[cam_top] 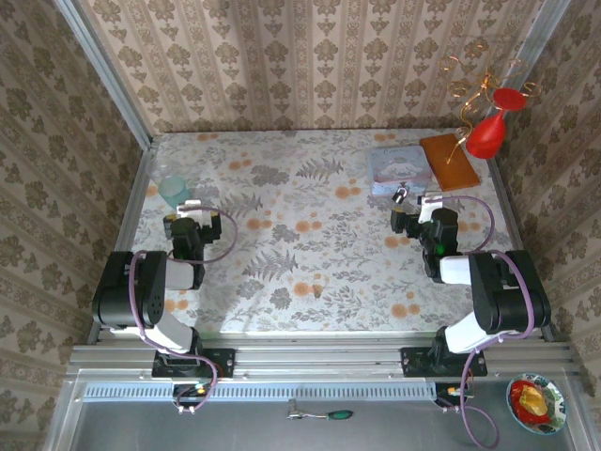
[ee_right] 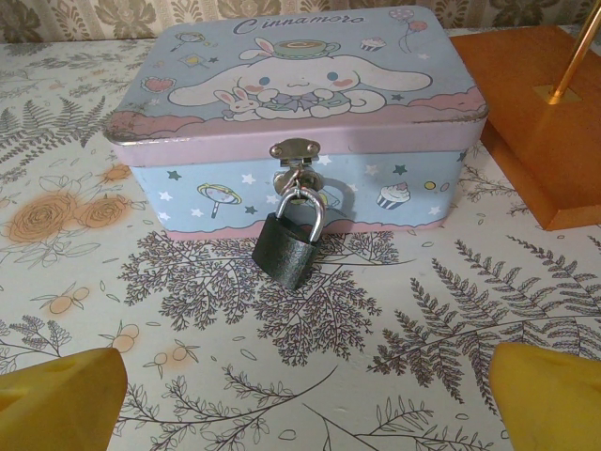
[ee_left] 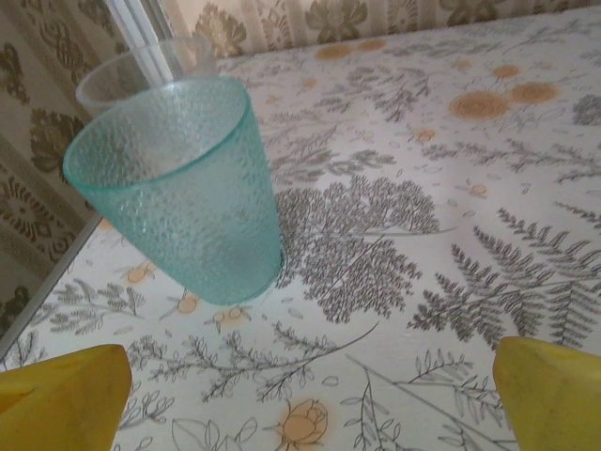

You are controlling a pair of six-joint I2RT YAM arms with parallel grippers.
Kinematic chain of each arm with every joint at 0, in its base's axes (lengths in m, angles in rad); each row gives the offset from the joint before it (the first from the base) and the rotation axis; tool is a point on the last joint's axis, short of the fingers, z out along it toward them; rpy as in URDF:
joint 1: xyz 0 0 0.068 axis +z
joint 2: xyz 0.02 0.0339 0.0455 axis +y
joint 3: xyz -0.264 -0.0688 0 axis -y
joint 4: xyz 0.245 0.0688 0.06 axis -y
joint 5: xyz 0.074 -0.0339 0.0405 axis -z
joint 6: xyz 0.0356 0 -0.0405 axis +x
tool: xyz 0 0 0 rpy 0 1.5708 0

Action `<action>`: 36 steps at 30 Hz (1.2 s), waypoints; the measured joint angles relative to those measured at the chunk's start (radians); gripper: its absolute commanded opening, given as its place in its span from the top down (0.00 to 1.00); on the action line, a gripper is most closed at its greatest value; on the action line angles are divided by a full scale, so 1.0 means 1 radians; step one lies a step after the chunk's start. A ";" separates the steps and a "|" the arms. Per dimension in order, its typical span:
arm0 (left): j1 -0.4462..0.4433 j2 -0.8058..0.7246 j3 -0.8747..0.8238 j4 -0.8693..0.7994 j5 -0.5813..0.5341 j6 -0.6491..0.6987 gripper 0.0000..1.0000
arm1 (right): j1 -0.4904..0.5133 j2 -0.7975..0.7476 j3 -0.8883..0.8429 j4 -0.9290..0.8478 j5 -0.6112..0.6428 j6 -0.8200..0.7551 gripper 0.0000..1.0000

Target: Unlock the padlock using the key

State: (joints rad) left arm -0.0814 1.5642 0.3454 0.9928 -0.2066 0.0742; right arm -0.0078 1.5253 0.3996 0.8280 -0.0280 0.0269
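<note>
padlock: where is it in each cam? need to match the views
Top external: padlock right of centre, against the near side of the pale blue tin.
Right wrist: padlock at centre, hanging from the hasp of the tin.
Left wrist: faces the teal cup.
Shared landmark: the tin.

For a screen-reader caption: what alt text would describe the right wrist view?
A small dark padlock with a silvery shackle hangs from the front latch of a closed pale blue rectangular tin with a cartoon lid, on a floral tablecloth. An orange wooden block lies to the tin's right. The right hand's yellow fingertips stand wide apart at the bottom corners.
</note>
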 measured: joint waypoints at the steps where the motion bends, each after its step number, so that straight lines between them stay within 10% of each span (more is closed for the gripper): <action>1: -0.005 0.000 -0.005 0.017 0.002 0.006 0.00 | 0.002 0.000 0.000 0.000 0.000 0.000 0.00; 12: -0.108 -0.243 -0.132 0.016 0.005 0.088 0.00 | 0.059 -0.240 -0.016 -0.117 0.015 -0.027 0.00; 25: -0.106 -0.772 0.175 -0.900 -0.120 -0.449 0.00 | 0.065 -0.738 0.264 -0.843 0.256 0.380 0.00; 36: -0.030 -0.886 -0.034 -1.093 0.195 -0.613 0.00 | 0.225 -0.763 0.220 -1.163 0.068 0.535 0.00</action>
State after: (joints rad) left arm -0.1112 0.6785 0.3119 -0.1005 -0.0113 -0.5388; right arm 0.2176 0.7620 0.6197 -0.3351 0.0399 0.5617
